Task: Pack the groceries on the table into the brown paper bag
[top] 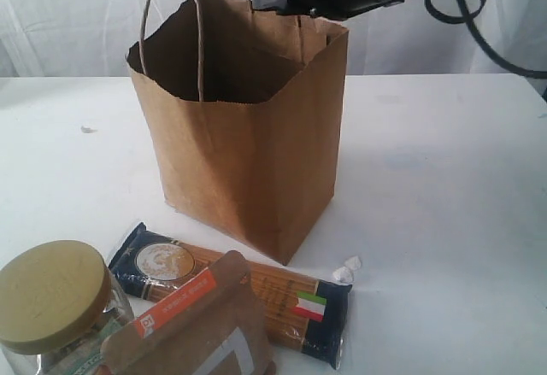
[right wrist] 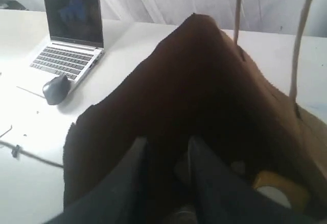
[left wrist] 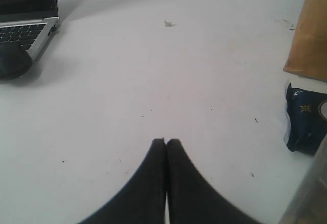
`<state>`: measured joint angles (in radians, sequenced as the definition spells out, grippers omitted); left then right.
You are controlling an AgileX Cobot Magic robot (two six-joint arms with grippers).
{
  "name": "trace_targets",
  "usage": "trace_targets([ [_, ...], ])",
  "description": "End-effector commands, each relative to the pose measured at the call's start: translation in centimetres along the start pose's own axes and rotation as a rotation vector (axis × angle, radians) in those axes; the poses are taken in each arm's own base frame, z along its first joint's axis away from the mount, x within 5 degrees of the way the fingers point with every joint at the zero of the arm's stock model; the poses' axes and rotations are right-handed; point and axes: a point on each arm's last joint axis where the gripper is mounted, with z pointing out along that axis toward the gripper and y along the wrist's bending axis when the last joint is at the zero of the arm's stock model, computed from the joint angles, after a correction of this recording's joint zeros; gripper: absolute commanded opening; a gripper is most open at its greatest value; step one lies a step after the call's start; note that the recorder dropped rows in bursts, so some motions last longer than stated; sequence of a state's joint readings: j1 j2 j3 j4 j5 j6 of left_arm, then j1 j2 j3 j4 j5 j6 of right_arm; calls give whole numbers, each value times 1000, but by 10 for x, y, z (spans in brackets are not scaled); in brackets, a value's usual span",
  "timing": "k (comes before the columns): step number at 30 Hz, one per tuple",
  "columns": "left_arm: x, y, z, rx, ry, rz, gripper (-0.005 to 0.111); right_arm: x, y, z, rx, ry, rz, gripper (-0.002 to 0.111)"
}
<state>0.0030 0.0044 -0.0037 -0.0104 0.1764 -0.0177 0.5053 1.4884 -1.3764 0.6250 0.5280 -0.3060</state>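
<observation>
Gold-lidded glass jar (top: 51, 294) nearest, before the brown paper bag (top: 248, 161). Orange-labelled brown pouch (top: 197, 328) beside it, partly covering the long blue-ended spaghetti pack (top: 273, 294). Bag upright, creased, mouth open, with a dim yellow-white item (right wrist: 276, 188) low inside. Right tool (right wrist: 168, 142) in the bag mouth, narrowly parted, gripping nothing visible. Left tool (left wrist: 166, 142) pinched together over bare bench (top: 427, 178) beside the bag.

The brown paper bag (top: 248, 161) was matt, creased kraft. The spaghetti pack (top: 282, 296) wore glossy plastic film; the gold-lidded glass jar (top: 58, 307) had a matt lid.
</observation>
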Motion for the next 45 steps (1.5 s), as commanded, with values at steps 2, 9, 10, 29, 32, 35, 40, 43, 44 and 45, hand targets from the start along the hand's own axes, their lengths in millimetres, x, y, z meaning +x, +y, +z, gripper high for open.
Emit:
trace_targets([
  [2,1,-1,0,8,-6,-6,0,-6,11,-53,73,33,-246,26],
  [9,1,-1,0,8,-6,-6,0,14,-8,-120,421,302,-514,4],
  [10,1,-1,0,8,-6,-6,0,17,-14,-126,493,345,-537,0],
  [29,1,-1,0,8,-6,-6,0,171,-86,-12,513,541,-208,0],
  [32,1,-1,0,8,-6,-6,0,181,-93,4,514,585,-183,7],
  [35,1,-1,0,8,-6,-6,0,186,-95,16,506,611,-125,19],
  [40,1,-1,0,8,-6,-6,0,190,-97,28,482,597,-77,31],
  [43,1,-1,0,8,-6,-6,0,190,-96,32,467,568,-33,31],
  [44,1,-1,0,8,-6,-6,0,189,-95,33,462,557,-17,31],
  [45,1,-1,0,8,-6,-6,0,189,-95,33,458,547,-8,31],
])
